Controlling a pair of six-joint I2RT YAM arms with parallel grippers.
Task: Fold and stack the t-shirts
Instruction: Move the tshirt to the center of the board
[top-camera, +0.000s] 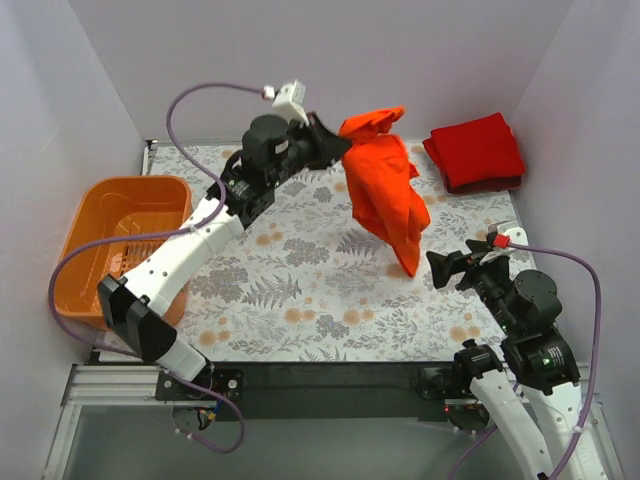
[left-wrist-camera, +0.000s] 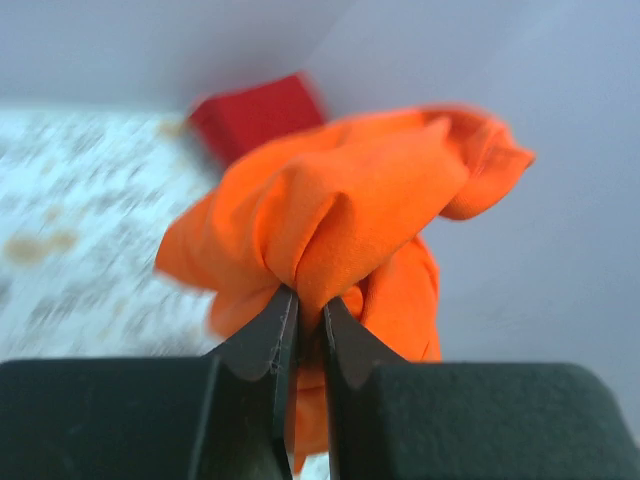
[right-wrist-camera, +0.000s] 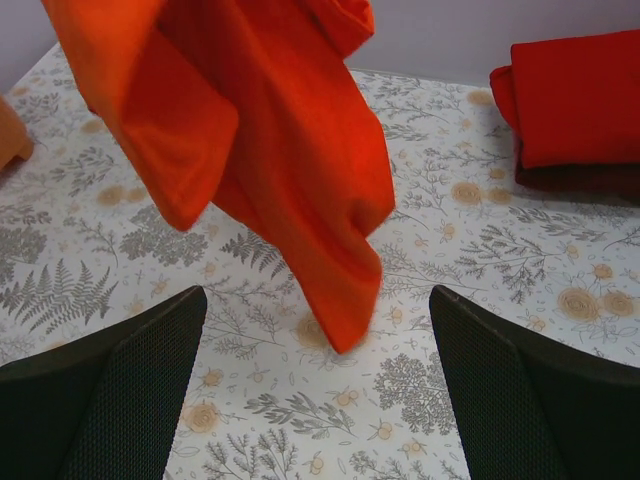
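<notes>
My left gripper (top-camera: 338, 143) is shut on a bunched fold of the bright orange-red t-shirt (top-camera: 385, 190) and holds it high over the far middle of the table; the cloth hangs down, its lowest corner well above the tabletop. In the left wrist view the fingertips (left-wrist-camera: 283, 312) pinch the orange cloth (left-wrist-camera: 350, 200). The deeper red t-shirt (top-camera: 476, 151) lies folded at the far right; it also shows in the right wrist view (right-wrist-camera: 575, 95). My right gripper (top-camera: 447, 268) is open and empty, well above the table, just right of the hanging corner (right-wrist-camera: 345, 320).
An orange plastic basket (top-camera: 120, 240) stands at the left edge of the floral tablecloth (top-camera: 300, 290). White walls close in the back and both sides. The red folded shirt sits close to the right wall.
</notes>
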